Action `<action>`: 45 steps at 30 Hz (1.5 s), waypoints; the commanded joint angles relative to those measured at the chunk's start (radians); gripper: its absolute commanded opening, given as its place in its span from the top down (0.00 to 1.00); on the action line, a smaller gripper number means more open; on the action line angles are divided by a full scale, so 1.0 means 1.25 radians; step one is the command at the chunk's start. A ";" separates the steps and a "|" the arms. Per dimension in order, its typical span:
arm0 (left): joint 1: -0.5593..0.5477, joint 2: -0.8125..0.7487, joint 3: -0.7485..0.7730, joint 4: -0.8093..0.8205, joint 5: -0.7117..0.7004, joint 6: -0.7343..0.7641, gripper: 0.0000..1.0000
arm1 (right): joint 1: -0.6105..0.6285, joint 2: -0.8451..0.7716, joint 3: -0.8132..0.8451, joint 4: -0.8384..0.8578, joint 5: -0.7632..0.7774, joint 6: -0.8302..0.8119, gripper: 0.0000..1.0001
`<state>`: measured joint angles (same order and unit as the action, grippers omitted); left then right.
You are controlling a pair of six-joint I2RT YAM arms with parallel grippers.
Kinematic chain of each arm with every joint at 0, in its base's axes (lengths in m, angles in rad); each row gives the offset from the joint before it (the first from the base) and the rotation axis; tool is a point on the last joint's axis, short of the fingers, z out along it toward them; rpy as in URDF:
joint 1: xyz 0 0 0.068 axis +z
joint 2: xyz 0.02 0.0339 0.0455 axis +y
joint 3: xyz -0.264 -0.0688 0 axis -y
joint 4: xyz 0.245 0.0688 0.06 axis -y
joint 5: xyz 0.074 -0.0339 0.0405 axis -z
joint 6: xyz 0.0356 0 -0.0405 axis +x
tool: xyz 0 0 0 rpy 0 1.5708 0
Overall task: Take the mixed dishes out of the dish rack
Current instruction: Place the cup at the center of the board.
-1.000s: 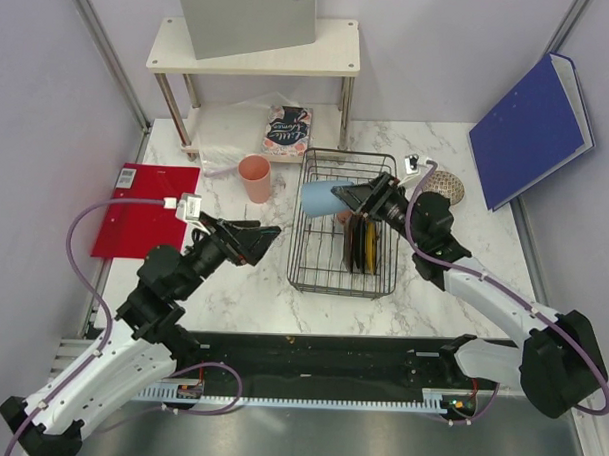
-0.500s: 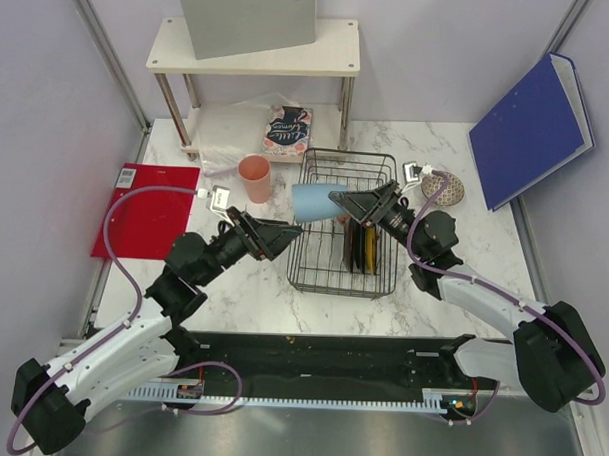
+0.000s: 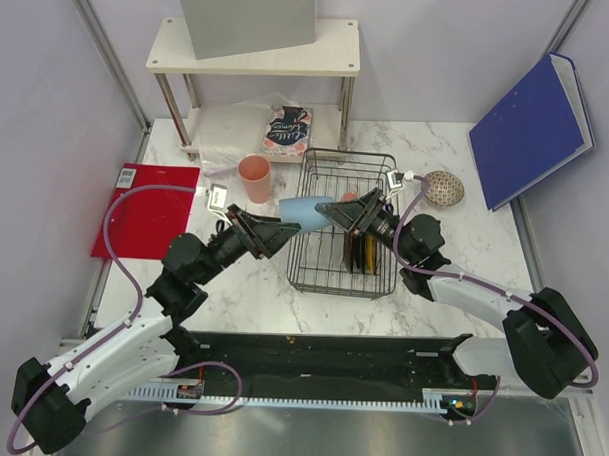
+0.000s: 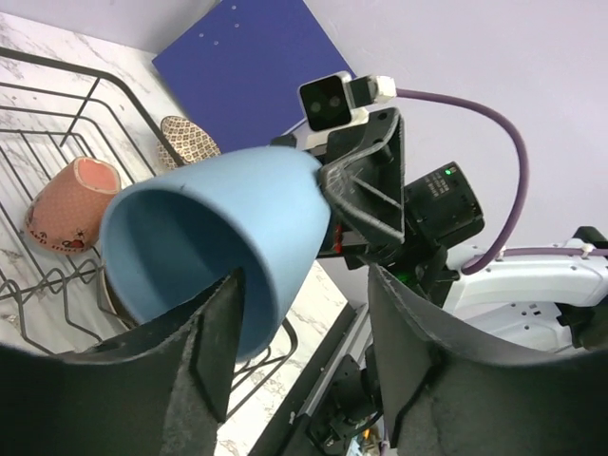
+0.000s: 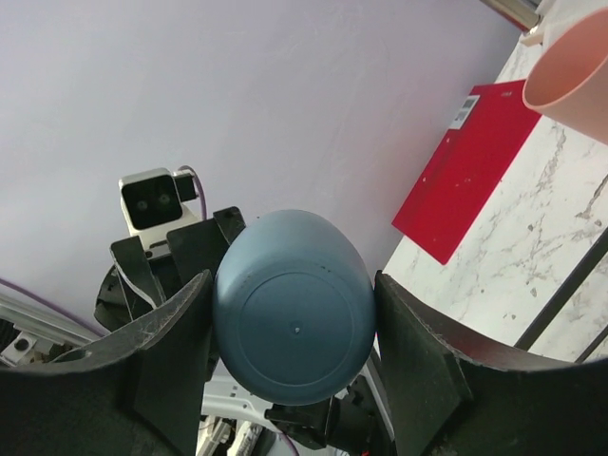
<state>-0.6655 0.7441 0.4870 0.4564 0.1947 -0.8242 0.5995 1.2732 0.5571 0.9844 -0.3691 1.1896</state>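
My right gripper [image 3: 332, 214] is shut on the base of a blue cup [image 3: 303, 212] and holds it sideways in the air over the left edge of the dish rack [image 3: 313, 280]. In the right wrist view the fingers press both sides of the cup [image 5: 294, 323]. My left gripper [image 3: 281, 230] is open at the cup's mouth; in the left wrist view the cup's rim [image 4: 218, 237] lies just inside one of its fingers [image 4: 214, 351]. A small pink mug [image 3: 351, 198] and dark plates [image 3: 362, 248] are in the rack. A pink cup [image 3: 253, 176] and a speckled bowl [image 3: 441, 188] stand on the table.
A white two-tier shelf [image 3: 256, 51] with a grey box stands at the back, a patterned book [image 3: 286, 132] under it. A red folder [image 3: 145, 207] lies at the left. A blue binder [image 3: 533, 126] leans against the right wall.
My right gripper has carried the blue cup left, from above the rack to over its left edge. My left arm has swung right until its open fingers reach the cup's mouth.
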 commanded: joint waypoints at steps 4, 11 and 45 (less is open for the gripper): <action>-0.003 -0.003 0.020 0.048 0.034 -0.002 0.55 | 0.024 0.032 -0.006 0.078 -0.010 0.003 1.00; -0.003 -0.032 0.058 -0.046 -0.006 0.038 0.98 | 0.024 -0.033 0.030 -0.126 0.018 -0.105 0.65; 0.212 0.963 1.385 -1.277 -0.426 0.425 0.98 | 0.024 -0.321 0.242 -1.086 0.609 -0.480 0.02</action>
<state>-0.4225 1.9545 2.1387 -1.0866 -0.3305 -0.3241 0.6308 0.9184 0.8413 -0.3527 0.3542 0.6224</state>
